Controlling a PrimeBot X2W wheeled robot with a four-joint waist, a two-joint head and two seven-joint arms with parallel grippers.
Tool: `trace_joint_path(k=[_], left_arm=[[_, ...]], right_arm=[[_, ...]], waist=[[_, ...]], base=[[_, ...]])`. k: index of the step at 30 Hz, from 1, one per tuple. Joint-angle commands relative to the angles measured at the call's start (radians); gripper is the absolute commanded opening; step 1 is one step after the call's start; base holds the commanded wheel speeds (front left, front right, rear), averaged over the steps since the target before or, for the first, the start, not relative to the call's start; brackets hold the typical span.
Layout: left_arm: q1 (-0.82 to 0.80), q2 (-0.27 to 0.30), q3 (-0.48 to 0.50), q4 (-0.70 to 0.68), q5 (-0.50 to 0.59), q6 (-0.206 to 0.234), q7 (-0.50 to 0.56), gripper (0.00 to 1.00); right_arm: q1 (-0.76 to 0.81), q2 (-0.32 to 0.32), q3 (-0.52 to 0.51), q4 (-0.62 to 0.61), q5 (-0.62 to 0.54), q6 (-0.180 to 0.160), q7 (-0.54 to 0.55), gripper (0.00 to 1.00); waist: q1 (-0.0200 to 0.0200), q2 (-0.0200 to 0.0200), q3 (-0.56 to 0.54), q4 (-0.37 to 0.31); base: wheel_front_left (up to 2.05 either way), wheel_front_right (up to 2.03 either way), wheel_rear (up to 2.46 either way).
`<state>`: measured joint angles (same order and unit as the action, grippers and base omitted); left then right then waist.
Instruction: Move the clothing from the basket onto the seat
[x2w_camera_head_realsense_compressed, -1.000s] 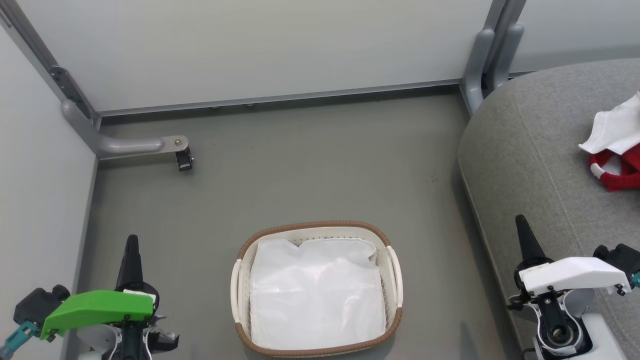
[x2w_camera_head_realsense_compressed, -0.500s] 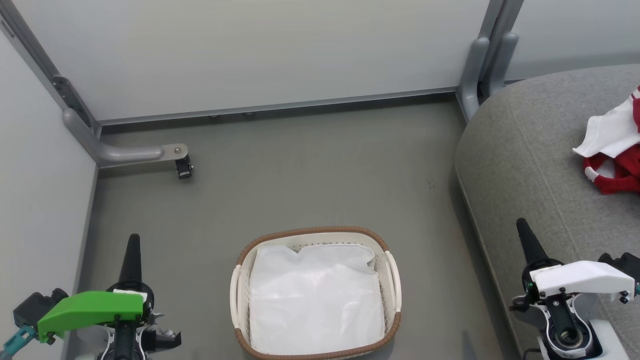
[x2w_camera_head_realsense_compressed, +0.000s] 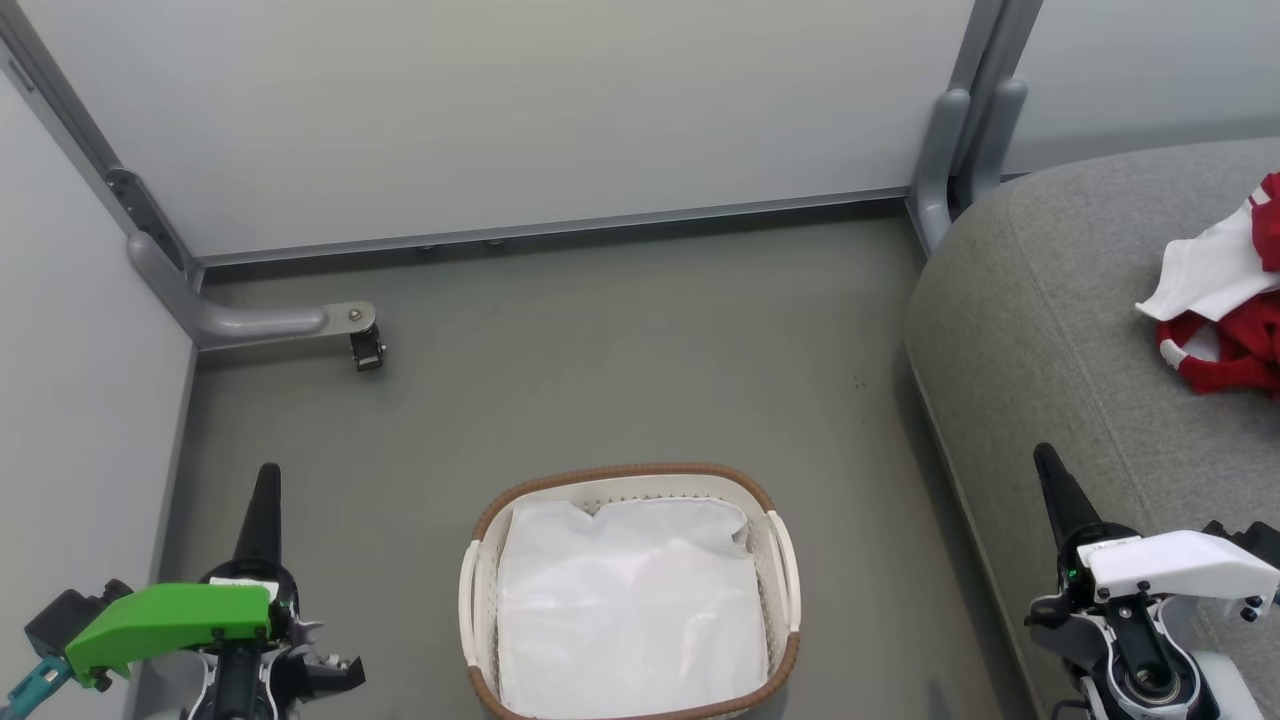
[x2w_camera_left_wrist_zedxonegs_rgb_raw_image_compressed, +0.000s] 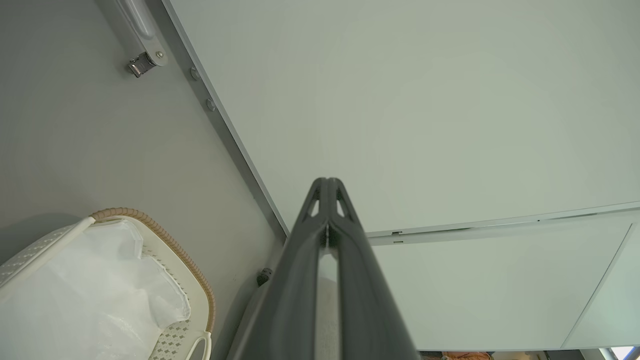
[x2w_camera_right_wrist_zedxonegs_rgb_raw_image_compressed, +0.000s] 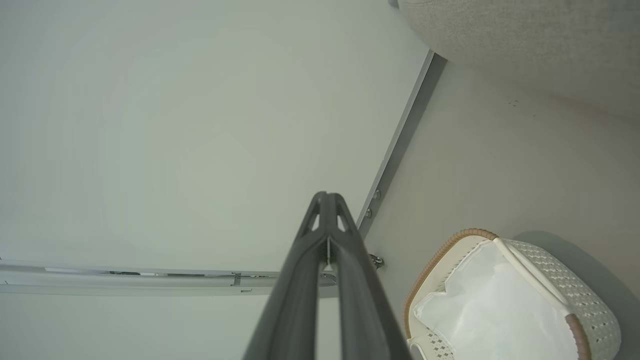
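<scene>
The red jerseys with a white cloth piece, the clothing (x2w_camera_head_realsense_compressed: 1225, 315), lie bunched on the grey seat (x2w_camera_head_realsense_compressed: 1050, 330) at the right edge of the head view. The white basket (x2w_camera_head_realsense_compressed: 480, 590) with a brown rim stands on the floor at bottom centre, holding just its flat white lining sheet (x2w_camera_head_realsense_compressed: 630, 610). My left gripper (x2w_camera_head_realsense_compressed: 268, 478) is shut and empty, left of the basket. My right gripper (x2w_camera_head_realsense_compressed: 1045, 460) is shut and empty at the seat's front edge. The basket (x2w_camera_left_wrist_zedxonegs_rgb_raw_image_compressed: 195, 280) also shows in the left wrist view behind the shut left gripper (x2w_camera_left_wrist_zedxonegs_rgb_raw_image_compressed: 327, 181), and the basket (x2w_camera_right_wrist_zedxonegs_rgb_raw_image_compressed: 575, 300) in the right wrist view beside the shut right gripper (x2w_camera_right_wrist_zedxonegs_rgb_raw_image_compressed: 327, 195).
Pale wall panels (x2w_camera_head_realsense_compressed: 500, 110) close off the back and left. A grey metal foot with a caster (x2w_camera_head_realsense_compressed: 365, 340) juts onto the floor at the left. A grey post (x2w_camera_head_realsense_compressed: 940, 150) stands by the seat's back corner. Grey floor (x2w_camera_head_realsense_compressed: 620, 340) lies between wall and basket.
The whole head picture has slid down and slightly left, so the camera has moved. Both grippers stay shut and empty; the basket and clothing lie as before.
</scene>
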<state>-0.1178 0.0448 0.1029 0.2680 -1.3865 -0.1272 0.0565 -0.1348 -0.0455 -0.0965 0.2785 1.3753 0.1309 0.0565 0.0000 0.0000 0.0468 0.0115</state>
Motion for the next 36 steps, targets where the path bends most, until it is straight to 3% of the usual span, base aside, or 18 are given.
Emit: trace_joint_path(k=[1,29,36], left_arm=[[0.012,0.007,0.006,-0.007,-0.024,-0.005,0.006,0.00],[0.016,0.009,0.013,-0.025,-0.224,-0.006,0.058,0.00],[0.016,0.009,0.013,-0.024,-0.228,-0.006,0.062,0.00]], right_arm=[[0.005,-0.006,-0.005,-0.012,0.024,0.000,0.007,0.00],[0.031,-0.007,-0.019,-0.036,0.232,0.000,0.060,0.00],[0.033,-0.007,-0.019,-0.037,0.239,0.000,0.061,0.00]], waist=[[0.0000,0.0000,-0.002,-0.001],[0.0000,0.0000,-0.041,-0.011],[0.0000,0.0000,-0.044,-0.011]], base=[[0.00,0.00,0.00],[0.00,0.00,0.00],[0.00,0.00,0.00]])
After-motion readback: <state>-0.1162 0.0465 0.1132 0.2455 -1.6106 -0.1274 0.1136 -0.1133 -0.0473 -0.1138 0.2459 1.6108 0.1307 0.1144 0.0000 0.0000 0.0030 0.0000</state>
